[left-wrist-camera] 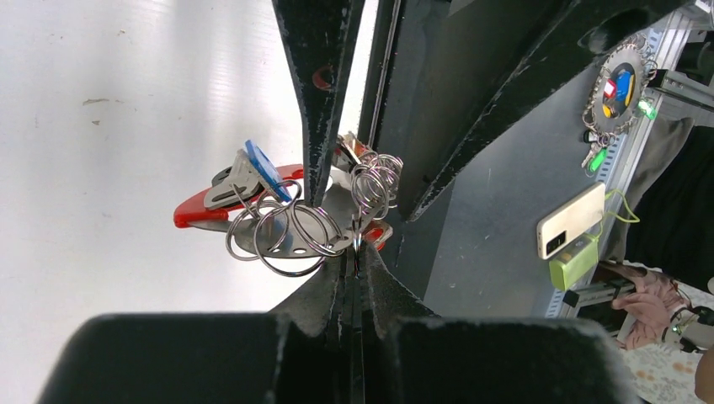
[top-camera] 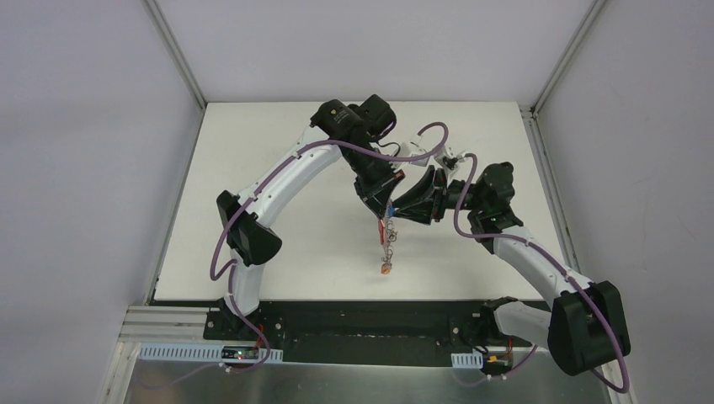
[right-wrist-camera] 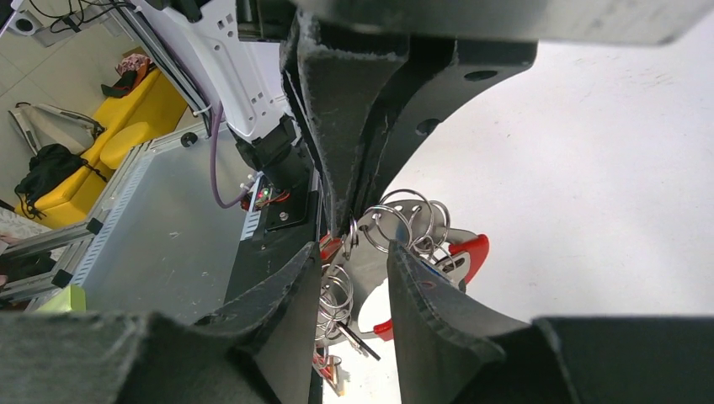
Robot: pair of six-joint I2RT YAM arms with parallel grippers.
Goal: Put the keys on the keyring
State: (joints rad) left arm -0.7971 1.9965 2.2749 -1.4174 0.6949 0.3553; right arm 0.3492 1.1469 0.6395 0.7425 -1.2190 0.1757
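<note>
The white table point(top-camera: 278, 252) has a plain, matte top, with metal rails along its left and right sides. Near the front middle there is one small orange-red object point(top-camera: 386, 269), maybe a key. I cannot tell if it really touches the top.

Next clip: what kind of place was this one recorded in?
Probably a lab robot cell: white tabletop boxed in by white panels on aluminium framing, yellow sofa beyond.
</note>
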